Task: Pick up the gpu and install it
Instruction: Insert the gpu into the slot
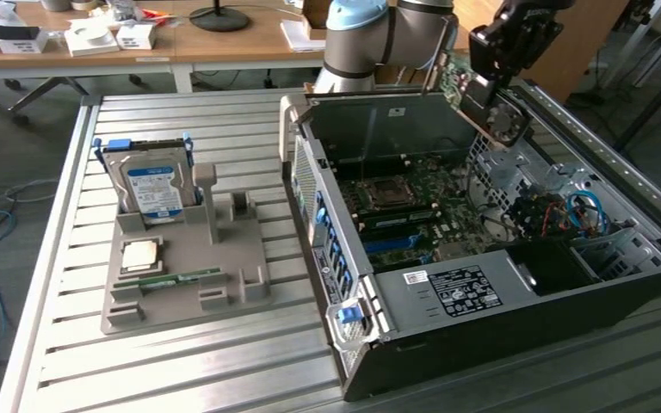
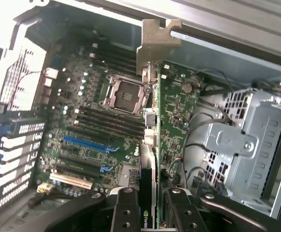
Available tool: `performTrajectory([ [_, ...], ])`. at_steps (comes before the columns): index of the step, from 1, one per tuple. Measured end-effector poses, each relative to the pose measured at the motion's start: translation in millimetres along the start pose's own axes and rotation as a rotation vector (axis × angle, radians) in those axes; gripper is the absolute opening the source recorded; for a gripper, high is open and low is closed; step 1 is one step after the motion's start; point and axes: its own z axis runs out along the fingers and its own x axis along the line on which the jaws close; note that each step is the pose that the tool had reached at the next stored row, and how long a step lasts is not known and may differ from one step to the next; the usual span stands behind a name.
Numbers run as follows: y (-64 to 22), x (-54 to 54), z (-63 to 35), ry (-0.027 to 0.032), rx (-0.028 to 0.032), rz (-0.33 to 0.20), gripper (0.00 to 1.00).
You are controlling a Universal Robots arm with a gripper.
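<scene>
Slatted bare-metal tabletop (image 1: 193,361), slats running across the exterior view. Two things directly on it: grey moulded holder tray (image 1: 176,314) toward the exterior view's left; open computer case (image 1: 515,344) on its side toward the right. Tray and case near, not touching

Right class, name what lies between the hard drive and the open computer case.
In the exterior view: upright posts of the grey holder, then a bare strip of slatted table.

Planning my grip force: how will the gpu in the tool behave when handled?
Probably stiff: the gpu stands straight, unsagging, from the tool. Likely fragile: bare components show. Its metal bracket may weight the far end.
</scene>
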Motion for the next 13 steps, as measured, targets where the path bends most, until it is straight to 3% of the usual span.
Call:
performTrajectory([
  [13,0.0,0.0,0.1,0.0078,-0.0057,-0.210,0.27],
])
